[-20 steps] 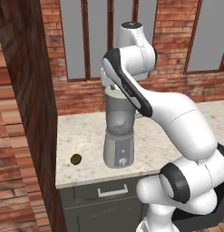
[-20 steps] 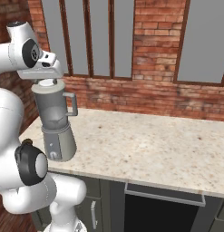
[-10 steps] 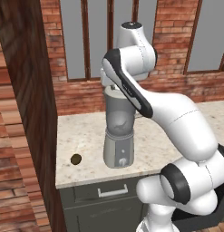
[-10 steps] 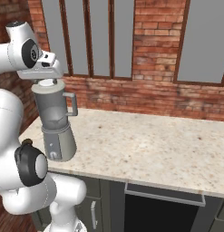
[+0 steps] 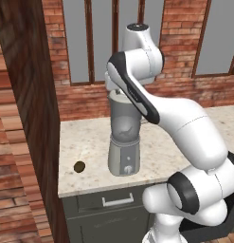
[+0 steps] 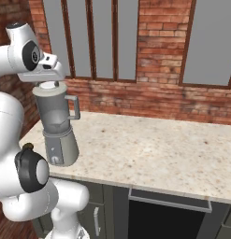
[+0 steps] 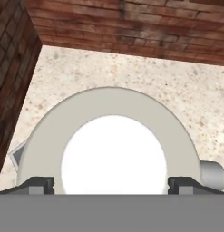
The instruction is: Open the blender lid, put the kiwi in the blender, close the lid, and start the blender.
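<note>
- We see the blender (image 5: 124, 142) standing upright on the speckled counter (image 6: 154, 149), toward the counter's left end as the right base view shows it.
- Its grey base sits flat on the stone, the white knob facing the counter's front edge, and the jar's handle sticks out to the right in the right base view.
- The lid (image 7: 109, 136) is on the jar; from the hand view we look straight down on its light-grey ring and its white centre cap.
- The hand (image 7: 111, 185) hangs directly above the lid, very close, and its two dark fingertips (image 7: 38, 185) stand wide apart, one on each side of the white cap.
- Nothing sits between the fingertips apart from the lid below them; whether they touch it, we cannot tell.
- In the right base view the hand's white body (image 6: 42, 74) is just over the jar's top, with the arm curving up and around from the lower left.
- The kiwi (image 5: 79, 166) lies on the counter, left of the blender in the left base view, apart from its base and near the front edge.
- A dark brick side wall rises at the counter's left end, close to the kiwi.
- Behind the counter runs a brick wall (image 6: 182, 100) with tall grey window panes above it.
- Under the counter we see dark cabinet fronts, one drawer with a pale handle (image 5: 117, 201).
</note>
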Controlling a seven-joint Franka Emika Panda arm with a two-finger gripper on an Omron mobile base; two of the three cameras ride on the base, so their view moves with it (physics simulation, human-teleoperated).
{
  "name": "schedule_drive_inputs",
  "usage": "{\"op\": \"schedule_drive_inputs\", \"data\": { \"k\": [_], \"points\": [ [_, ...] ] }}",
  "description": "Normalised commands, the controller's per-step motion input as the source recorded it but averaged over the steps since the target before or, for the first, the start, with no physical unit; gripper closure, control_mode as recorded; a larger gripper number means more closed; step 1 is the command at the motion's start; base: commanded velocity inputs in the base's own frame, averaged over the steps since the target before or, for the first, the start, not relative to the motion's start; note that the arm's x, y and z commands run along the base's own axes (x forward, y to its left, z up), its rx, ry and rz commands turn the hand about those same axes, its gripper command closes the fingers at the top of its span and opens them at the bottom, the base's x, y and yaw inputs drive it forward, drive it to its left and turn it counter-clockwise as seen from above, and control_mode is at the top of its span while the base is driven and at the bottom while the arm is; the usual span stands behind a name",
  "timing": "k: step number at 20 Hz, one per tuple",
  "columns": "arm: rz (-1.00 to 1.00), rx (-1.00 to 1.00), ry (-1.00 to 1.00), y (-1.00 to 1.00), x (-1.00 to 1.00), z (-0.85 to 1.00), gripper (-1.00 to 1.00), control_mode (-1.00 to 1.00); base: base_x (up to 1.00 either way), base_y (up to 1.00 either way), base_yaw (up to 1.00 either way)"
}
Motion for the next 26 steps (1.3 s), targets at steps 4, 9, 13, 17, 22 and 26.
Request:
{"op": "schedule_drive_inputs", "data": {
  "k": [4,9,13,17,22,26],
  "points": [
    [0.0,0.0,0.02,0.0,0.0,-0.18,-1.0,-1.0,0.0,0.0,0.0],
    [0.0,0.0,0.06,0.0,0.0,-0.31,-1.0,-1.0,0.0,0.0,0.0],
    [0.0,0.0,0.03,-0.14,-0.12,-0.14,-1.0,-1.0,0.0,0.0,0.0],
    [0.0,0.0,0.0,-0.07,-0.06,-0.01,-1.0,-1.0,0.0,0.0,0.0],
    [0.0,0.0,0.04,0.0,0.0,-0.27,-1.0,-1.0,0.0,0.0,0.0],
    [0.01,0.0,0.05,0.02,0.0,-0.42,-1.0,-1.0,0.0,0.0,0.0]
  ]
}}
